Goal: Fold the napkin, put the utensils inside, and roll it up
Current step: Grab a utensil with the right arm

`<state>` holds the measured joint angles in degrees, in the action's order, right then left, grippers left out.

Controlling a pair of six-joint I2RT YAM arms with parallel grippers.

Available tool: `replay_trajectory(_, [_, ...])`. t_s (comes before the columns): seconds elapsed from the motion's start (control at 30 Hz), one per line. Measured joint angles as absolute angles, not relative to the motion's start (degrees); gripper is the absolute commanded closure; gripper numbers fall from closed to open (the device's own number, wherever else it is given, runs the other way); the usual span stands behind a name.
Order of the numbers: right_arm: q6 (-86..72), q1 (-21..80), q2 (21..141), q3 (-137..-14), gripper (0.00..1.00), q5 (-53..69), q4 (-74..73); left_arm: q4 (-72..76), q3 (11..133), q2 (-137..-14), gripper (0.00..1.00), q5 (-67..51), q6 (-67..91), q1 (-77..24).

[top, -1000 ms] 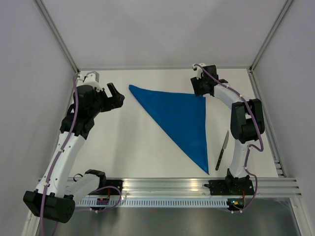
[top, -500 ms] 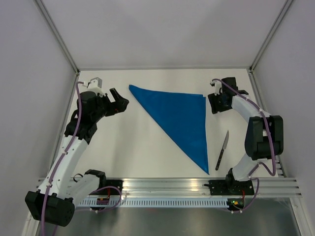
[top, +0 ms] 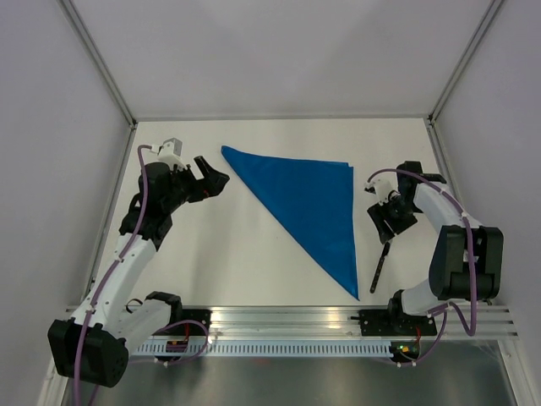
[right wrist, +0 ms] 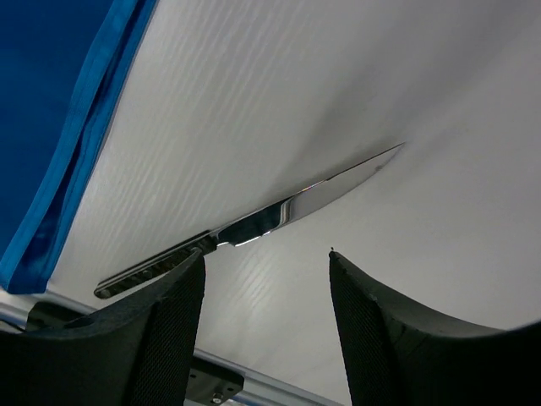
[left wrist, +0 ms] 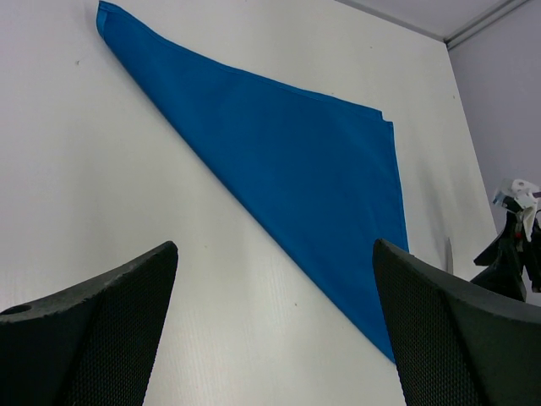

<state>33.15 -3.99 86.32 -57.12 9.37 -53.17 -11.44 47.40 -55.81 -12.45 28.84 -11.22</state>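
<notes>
1. Two spread fingers are seen on the left gripper (top: 208, 174), which is held just left of the cloth's far-left corner. Over the last second it has been shifted only slightly towards that corner, and nothing is held in it.
2. The plain bright blue napkin of thin soft fabric (top: 308, 199) is laid flat on the white table (top: 245, 254), already folded into a triangle. One edge is set along the far side and one along the right, and the long fold runs from far left to near right. No change in its place or shape is found across that second, so the fold is judged done.
3. The small table knife with a slim black handle and a silver pointed blade (right wrist: 254, 227) is left where it lay, on the table just right of the napkin's right edge and apart from the cloth.
4. The largest change is found on the right. The right gripper (top: 388, 222) has been swung from the napkin's far-right corner back towards the near edge and is now hung over the knife. In the right wrist view its fingers are parted, the knife is seen beyond the gap, and nothing is gripped yet.
5. The work is therefore judged to have passed from folding to picking up the knife, which is still to be laid on the cloth.
6. No container is to be seen in any view.
</notes>
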Motion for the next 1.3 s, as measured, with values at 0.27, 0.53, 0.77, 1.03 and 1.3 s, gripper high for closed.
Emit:
replay_trajectory(0.27, [37.41,-2.59,88.95,-53.45,0.35,11.22,-57.32,-9.91,46.48,-56.01,0.00,-12.64,29.17,-11.22])
replay_trajectory(0.53, [39.70,-0.71,91.85,-52.34,0.34,12.21,-59.18,-9.67,46.50,-56.01,0.00,-12.62,29.17,-11.22])
replay_trajectory(0.77, [40.56,1.34,93.47,-51.00,0.37,11.64,-59.88,-9.69,46.50,-56.01,0.00,-12.62,29.17,-11.22])
replay_trajectory(1.03, [39.72,3.40,95.15,-51.16,0.40,10.85,-60.82,-9.72,46.50,-56.01,0.00,-12.62,29.17,-11.22])
replay_trajectory(1.3, [36.45,3.95,96.77,-52.18,0.43,9.15,-60.64,-9.72,46.50,-56.10,0.00,-12.58,29.17,-11.22])
